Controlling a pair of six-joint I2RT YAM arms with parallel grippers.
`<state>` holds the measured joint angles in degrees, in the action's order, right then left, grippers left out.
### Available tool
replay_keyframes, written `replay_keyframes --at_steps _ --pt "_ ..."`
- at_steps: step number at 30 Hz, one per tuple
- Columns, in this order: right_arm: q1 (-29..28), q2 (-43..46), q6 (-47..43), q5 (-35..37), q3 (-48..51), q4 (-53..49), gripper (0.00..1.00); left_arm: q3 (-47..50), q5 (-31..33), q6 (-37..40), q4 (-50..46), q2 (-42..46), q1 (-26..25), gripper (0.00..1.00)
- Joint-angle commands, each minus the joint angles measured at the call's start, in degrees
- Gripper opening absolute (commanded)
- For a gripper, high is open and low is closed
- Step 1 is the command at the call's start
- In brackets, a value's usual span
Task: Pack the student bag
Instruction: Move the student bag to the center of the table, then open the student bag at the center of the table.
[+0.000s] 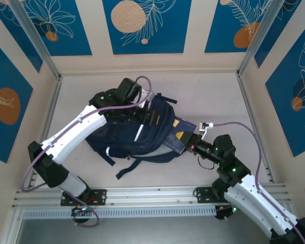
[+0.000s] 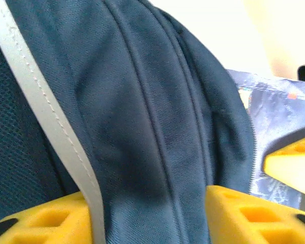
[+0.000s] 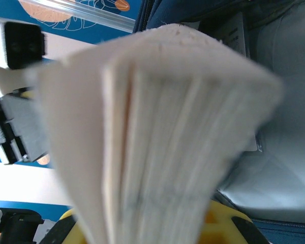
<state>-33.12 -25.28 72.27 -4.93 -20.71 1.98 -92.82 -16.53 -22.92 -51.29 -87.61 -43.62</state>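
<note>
Currently the right fingers point(image 3: 216, 229) are clamping a book point(image 3: 162, 142), half inside the student bag point(image 1: 157, 133) lying mid-counter point(image 1: 213, 96). The left fingers point(image 2: 35, 226) are straddling its fabric, parted. Packing seems partway, with closing remaining.

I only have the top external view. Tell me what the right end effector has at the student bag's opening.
Observer: The right end effector is shut on a book. The book's pale page edges face the wrist camera.
Operator: Report what lies beyond the book.
Observer: The student bag is open there, and its pale grey lining shows behind the pages.
Operator: Now check the left side.
Observer: The left end effector has its yellow fingers apart. Between them is navy fabric with a pale stripe.
</note>
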Motion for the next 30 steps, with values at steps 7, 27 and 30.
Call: replay_keyframes --at_steps 7,27,30 --pt "-0.2 1.5 0.4 -1.4 -0.4 6.5 0.0 -6.7 12.5 4.2 -4.5 -0.1 -9.1 0.69" --pt "-0.5 1.4 -0.1 -1.0 -1.2 5.2 0.0 -11.3 29.2 6.7 -5.1 -10.6 -18.8 0.69" --pt "-0.6 1.4 -0.3 -1.1 -1.5 5.1 0.0 -10.6 29.6 6.5 -4.4 -11.6 -19.3 0.67"
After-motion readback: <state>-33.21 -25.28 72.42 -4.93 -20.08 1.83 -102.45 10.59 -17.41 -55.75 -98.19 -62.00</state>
